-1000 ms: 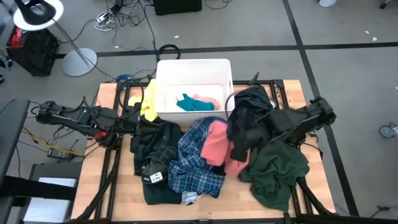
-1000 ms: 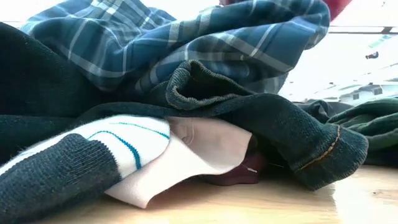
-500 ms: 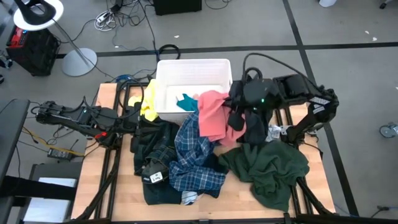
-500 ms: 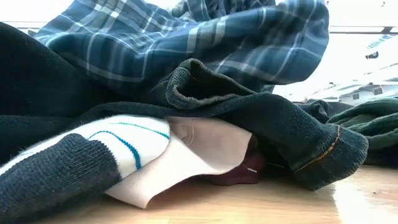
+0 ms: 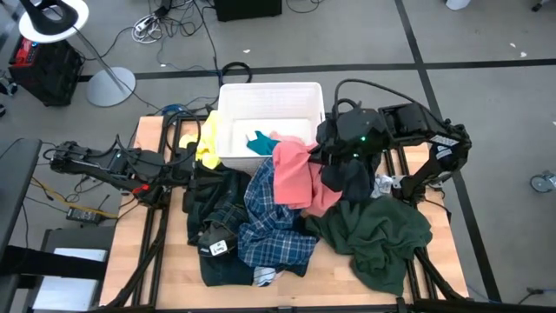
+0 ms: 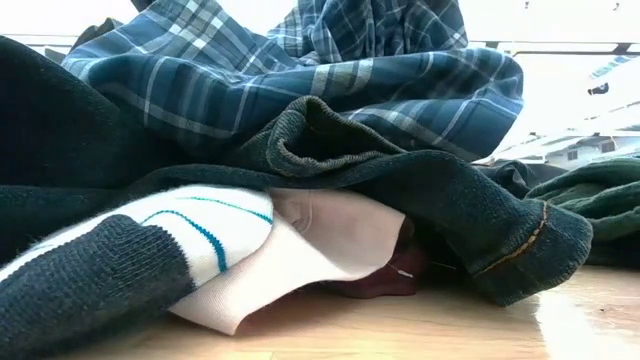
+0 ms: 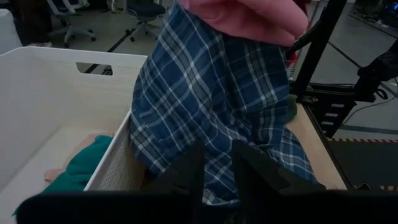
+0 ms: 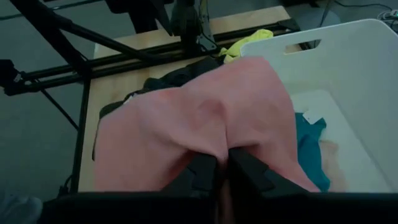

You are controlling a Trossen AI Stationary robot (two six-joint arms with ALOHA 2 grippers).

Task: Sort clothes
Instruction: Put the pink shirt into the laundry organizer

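My right gripper (image 5: 323, 156) (image 8: 222, 171) is shut on the salmon pink garment (image 5: 295, 178), raised by the near right corner of the white bin (image 5: 228, 96). A black garment (image 5: 347, 178) hangs under that arm; whether it is held I cannot tell. The blue plaid garment (image 5: 269, 217) lies heaped below, partly against the bin wall (image 7: 118, 168). The dark green garment (image 5: 382, 235) lies at the near right. A teal garment (image 5: 263, 143) lies in the bin; a yellow one (image 5: 208, 139) hangs on its left wall. My left gripper (image 5: 182, 176) waits part open at the left. My right gripper pinches a raised fold of the salmon pink garment (image 8: 217, 140) between its two fingers, slanting down from the table's right side. The cloth spreads away from the fingers and hangs slack below them, its lower end (image 5: 304, 204) lying on the plaid garment.
A dark green knit piece (image 6: 470, 200), a white sock with teal stripes (image 6: 200, 230) and a maroon piece (image 6: 385, 280) lie at the near edge. The arms' black frames (image 5: 165, 209) flank the table. Bare wood (image 5: 330, 283) shows at the near middle.
My right gripper has risen and gone toward the table's far edge and the bin, carrying the salmon pink garment. The garment has been lifted off the pile and now hangs beside the bin's near right corner. The black garment has come along, and the plaid has shifted.
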